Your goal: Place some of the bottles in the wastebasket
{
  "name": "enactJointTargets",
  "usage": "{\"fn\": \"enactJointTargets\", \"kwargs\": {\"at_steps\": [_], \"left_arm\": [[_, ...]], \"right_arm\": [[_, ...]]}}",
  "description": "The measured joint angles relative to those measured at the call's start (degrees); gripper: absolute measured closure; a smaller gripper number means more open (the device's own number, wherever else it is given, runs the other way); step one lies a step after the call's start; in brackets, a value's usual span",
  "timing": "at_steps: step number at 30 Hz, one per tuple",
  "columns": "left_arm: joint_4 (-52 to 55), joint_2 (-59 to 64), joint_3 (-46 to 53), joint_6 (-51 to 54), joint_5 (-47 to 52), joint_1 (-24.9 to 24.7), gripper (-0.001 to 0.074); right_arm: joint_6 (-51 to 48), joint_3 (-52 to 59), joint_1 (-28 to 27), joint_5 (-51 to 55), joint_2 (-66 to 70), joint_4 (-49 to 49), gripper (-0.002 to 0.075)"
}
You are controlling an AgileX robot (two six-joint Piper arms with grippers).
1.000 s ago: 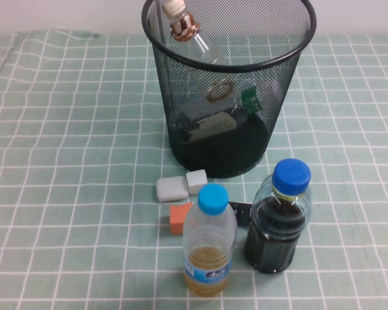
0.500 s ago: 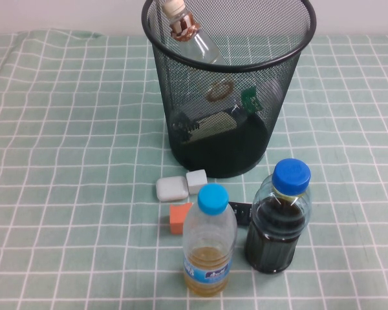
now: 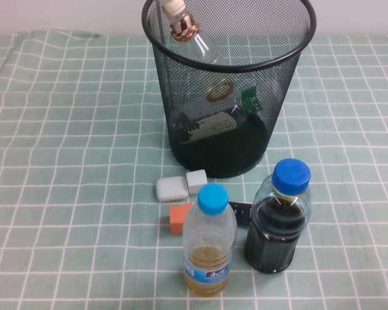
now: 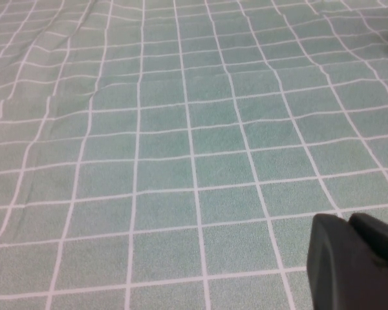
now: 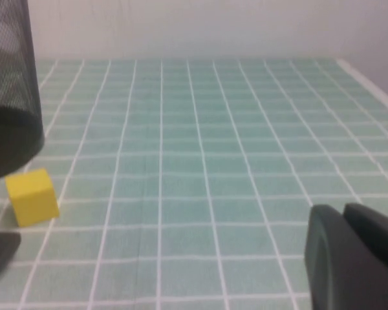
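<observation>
Two blue-capped bottles stand upright on the table, which is covered by a pale green cloth crossed with white grid lines, slightly rumpled; a plain light wall runs behind it. From above, the wastebasket is the landmark: a tall round bin of black wire mesh with a solid rim, wider at the top. Inside it the beige-capped bottle leans against the rim at the robot's left, clear plastic with a brown neck band. Lower down, through the mesh, the green-labelled bottle lies on the bin's floor. Just in front of the wastebasket sit a rounded grey block, a small pale cube touching it, and an orange block. Nearer still stand the amber-liquid bottle and, beside it on the robot's right, the squatter dark-liquid bottle. Neither arm shows here.

At the left wrist, only grid cloth and the left claw, matte black, its tips pressed together.

At the right wrist, the right claw likewise looks pressed together above the cloth. The wastebasket's mesh wall shows at the edge, with a yellow cube just beside its base.
</observation>
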Motion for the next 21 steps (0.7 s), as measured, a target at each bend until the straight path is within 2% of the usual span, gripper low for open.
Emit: {"fn": "enactJointTargets", "kwargs": {"at_steps": [6,21], "left_arm": [[0.00,0.00,0.00,0.00,0.00,0.00,0.0736],[0.00,0.00,0.00,0.00,0.00,0.00,0.0736]], "right_arm": [[0.22,0.00,-1.27,8.48,0.00,-3.12,0.0731],[-0.07,0.00,-1.27,8.36,0.00,-5.57,0.0732]]}}
